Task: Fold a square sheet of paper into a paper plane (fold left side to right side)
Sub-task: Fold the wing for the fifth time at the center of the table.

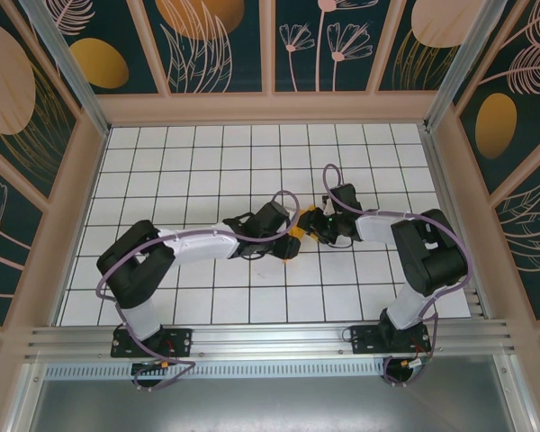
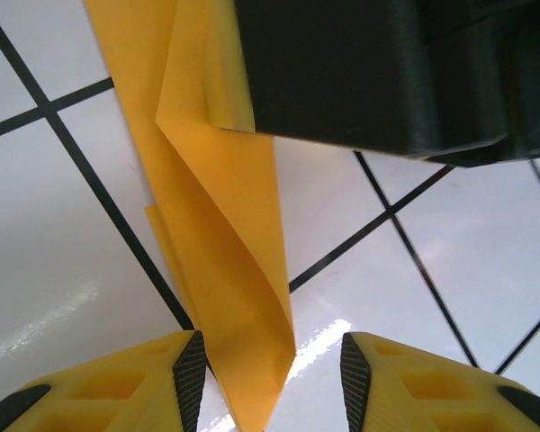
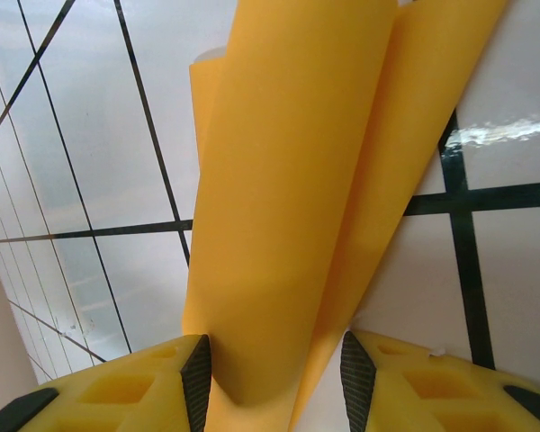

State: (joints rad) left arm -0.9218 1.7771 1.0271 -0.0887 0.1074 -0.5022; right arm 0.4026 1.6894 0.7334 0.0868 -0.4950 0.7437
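The paper (image 1: pixel 296 236) is thin, smooth and bright orange. It is folded along its length into a narrow strip of several layers, with one sharp slanted crease and some soft, rounded bends. It is over the middle of the table (image 1: pixel 207 162), a glossy white surface divided by thin black lines into square tiles, and both arms meet above it there.

The left gripper (image 2: pixel 272 382) has yellow plastic fingers with hollow cells and flat black pads (image 2: pixel 191 373). The lower end of the paper passes between them. It lies close against one pad, and a clear gap of white table shows between its edge and the other pad, so these fingers are released and do not pinch the strip.

The right gripper (image 3: pixel 274 378) has fingers of the same kind. Here the curved layers of paper fill almost all the space between the two pads (image 3: pixel 196 378). Whether these fingers really press the paper or only stand around it, I cannot tell.
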